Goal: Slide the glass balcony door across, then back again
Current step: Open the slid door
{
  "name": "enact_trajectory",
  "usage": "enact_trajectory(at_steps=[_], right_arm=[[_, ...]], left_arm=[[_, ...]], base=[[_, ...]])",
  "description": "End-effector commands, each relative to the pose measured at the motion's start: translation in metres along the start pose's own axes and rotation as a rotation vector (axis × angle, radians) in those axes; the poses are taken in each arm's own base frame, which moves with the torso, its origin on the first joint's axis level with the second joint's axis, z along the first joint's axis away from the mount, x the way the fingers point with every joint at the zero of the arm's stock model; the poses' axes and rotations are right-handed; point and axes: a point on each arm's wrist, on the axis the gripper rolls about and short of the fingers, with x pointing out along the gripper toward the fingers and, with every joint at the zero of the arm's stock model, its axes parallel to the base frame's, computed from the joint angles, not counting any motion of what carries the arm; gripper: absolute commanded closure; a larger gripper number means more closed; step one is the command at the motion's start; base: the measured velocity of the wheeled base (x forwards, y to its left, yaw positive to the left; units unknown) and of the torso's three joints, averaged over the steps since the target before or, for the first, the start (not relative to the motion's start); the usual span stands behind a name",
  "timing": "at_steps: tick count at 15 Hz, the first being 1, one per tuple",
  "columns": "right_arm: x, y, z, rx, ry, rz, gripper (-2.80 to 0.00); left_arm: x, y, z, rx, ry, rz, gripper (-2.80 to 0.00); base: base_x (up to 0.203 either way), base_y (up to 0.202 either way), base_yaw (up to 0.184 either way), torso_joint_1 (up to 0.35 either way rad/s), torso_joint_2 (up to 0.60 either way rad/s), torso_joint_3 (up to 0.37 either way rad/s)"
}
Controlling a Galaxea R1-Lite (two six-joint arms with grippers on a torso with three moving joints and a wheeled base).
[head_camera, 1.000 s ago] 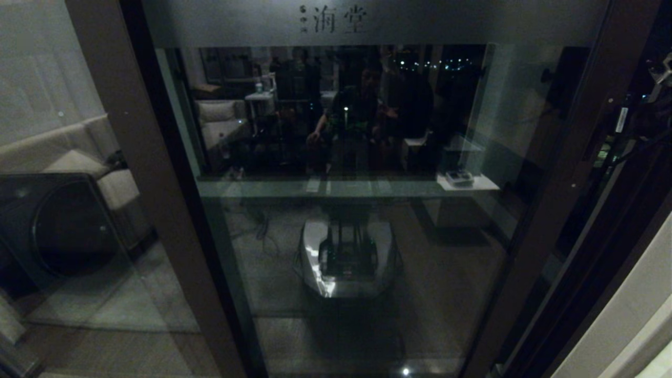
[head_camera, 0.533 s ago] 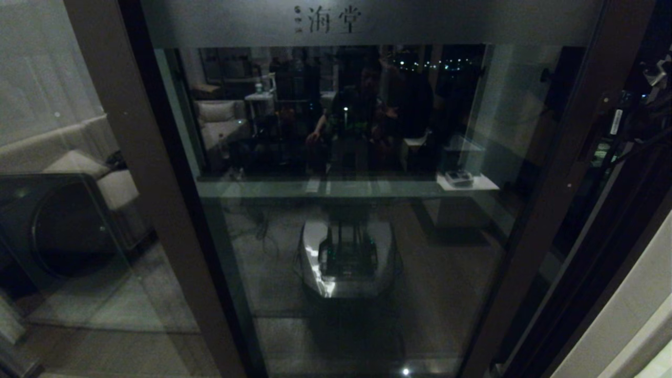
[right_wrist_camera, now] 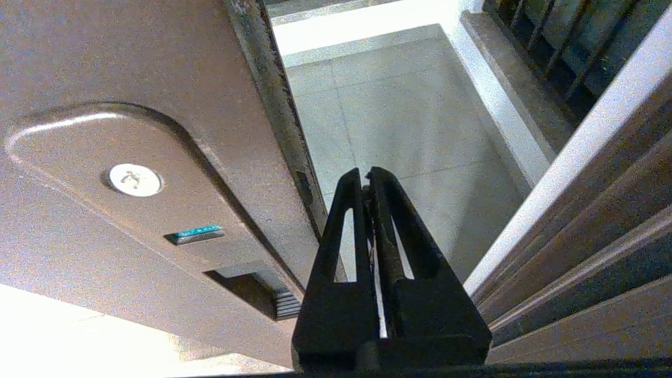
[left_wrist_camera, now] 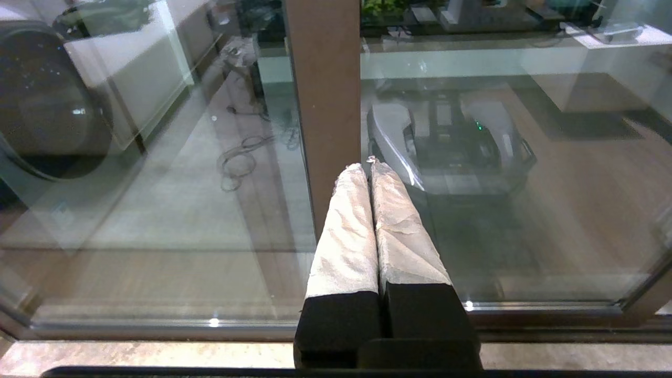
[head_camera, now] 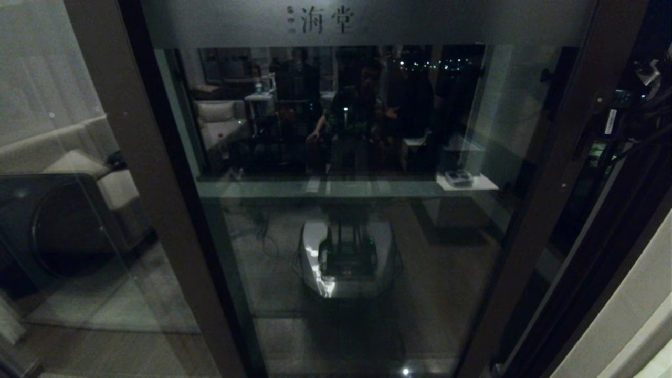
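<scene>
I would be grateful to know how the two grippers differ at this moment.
The left gripper has pale, cloth-wrapped fingers; the right gripper has bare black, slotted ones. The left one points at the glass and a brown frame post; the right one sits beside the glass balcony door edge, in the opened gap. Both have shut jaws holding nothing.

Glossy reflective glass in the glass balcony door with matt frosted top band, smooth satin dark-brown metal-looking frame, rough wrinkled whitish wrap on left gripper fingers, matt black plastic on right gripper, smooth pale floor tiles.
</scene>
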Motion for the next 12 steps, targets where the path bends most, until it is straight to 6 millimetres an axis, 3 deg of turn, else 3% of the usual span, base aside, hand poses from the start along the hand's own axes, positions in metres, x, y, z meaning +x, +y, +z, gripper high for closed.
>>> enact_trajectory(at_steps=[1, 12], right_arm=[[0.001, 0.003, 0.000, -0.002, 0.002, 0.008, 0.00], [-0.003, 0.019, -0.001, 0.010, 0.008, 0.043, 0.00]], left_arm=[[0.000, 0.000, 0.000, 0.000, 0.000, 0.000, 0.00], [0.000, 0.000, 0.000, 0.000, 0.000, 0.000, 0.00]], base=[[0.000, 0.000, 0.000, 0.000, 0.00, 0.000], [0.000, 0.000, 0.000, 0.000, 0.00, 0.000]])
